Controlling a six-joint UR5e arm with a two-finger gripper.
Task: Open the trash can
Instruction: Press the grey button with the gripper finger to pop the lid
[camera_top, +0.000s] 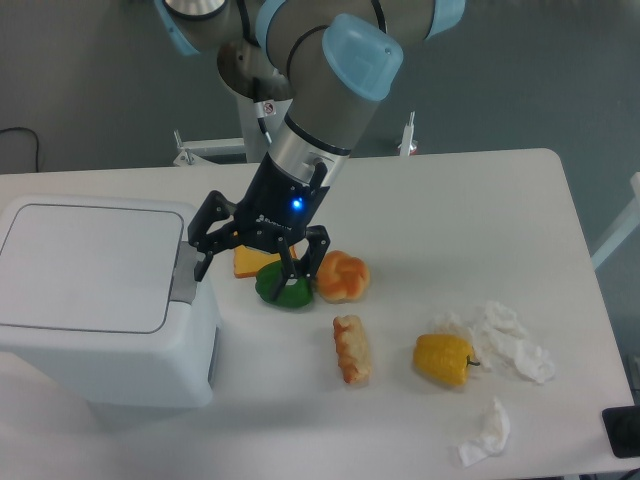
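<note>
We see a robotics lab setup: bare white table (480, 200), grey floor behind, UR arm (330, 90) on a metal pedestal (250, 140), toy food props (340, 277).

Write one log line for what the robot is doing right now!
gripper: open, holding nothing | position: beside grey push tab | trash can: lid closed | step: tab not yet pressed

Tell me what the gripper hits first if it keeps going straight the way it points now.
The gripper points down and left. One finger sits beside the grey push tab of the trash can, so the tab is likely first. Depth is unclear; the other finger could meet the green item.
</note>
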